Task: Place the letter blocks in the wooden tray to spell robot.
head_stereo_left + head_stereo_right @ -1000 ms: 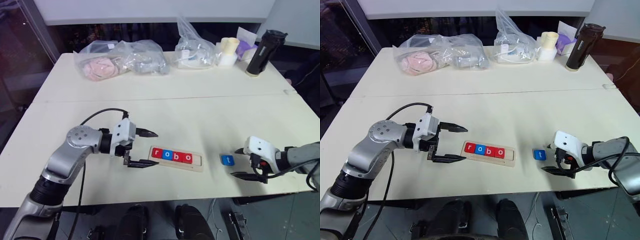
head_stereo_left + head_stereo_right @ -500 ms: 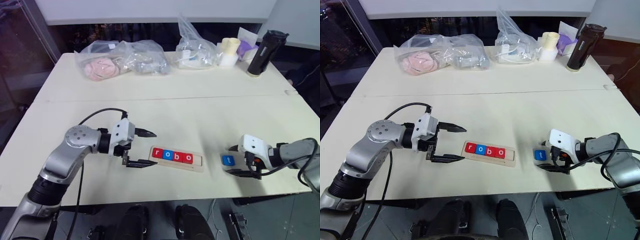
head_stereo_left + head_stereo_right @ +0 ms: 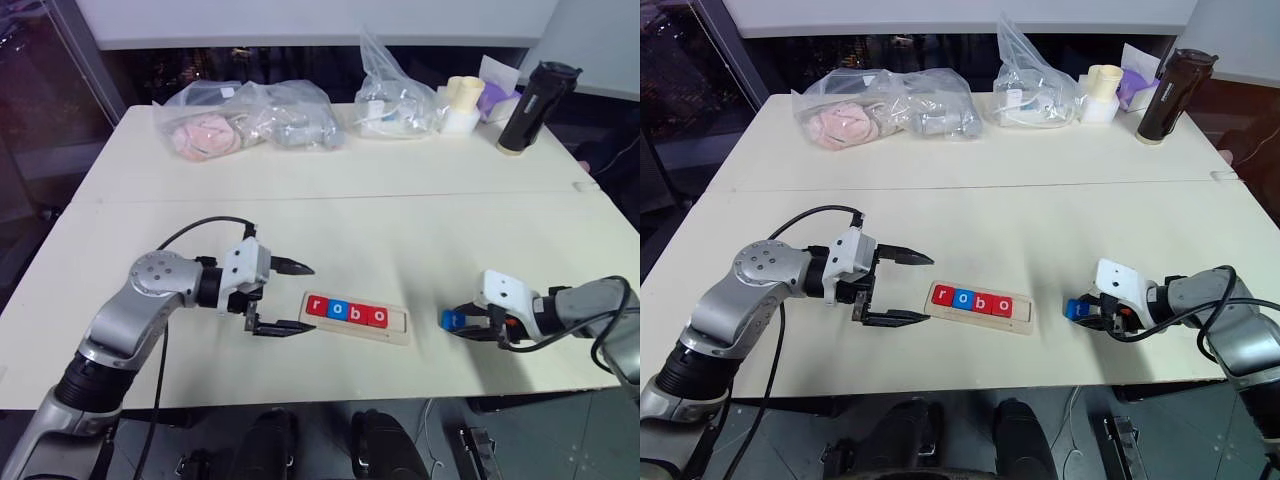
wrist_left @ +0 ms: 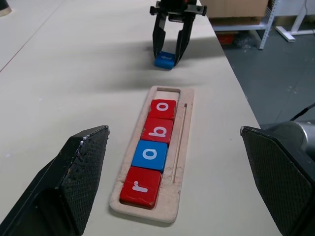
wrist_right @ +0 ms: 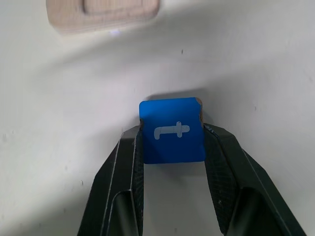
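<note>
Blue "t" block [image 5: 172,130] on the worktop [image 3: 400,230], right of the wooden tray [image 3: 354,317], is now clamped by the right hand [image 5: 172,142], open a moment ago. Four blocks [image 4: 154,145] spell "robo"; one slot remains. Left hand [image 3: 290,297] hangs open beside the tray.
</note>
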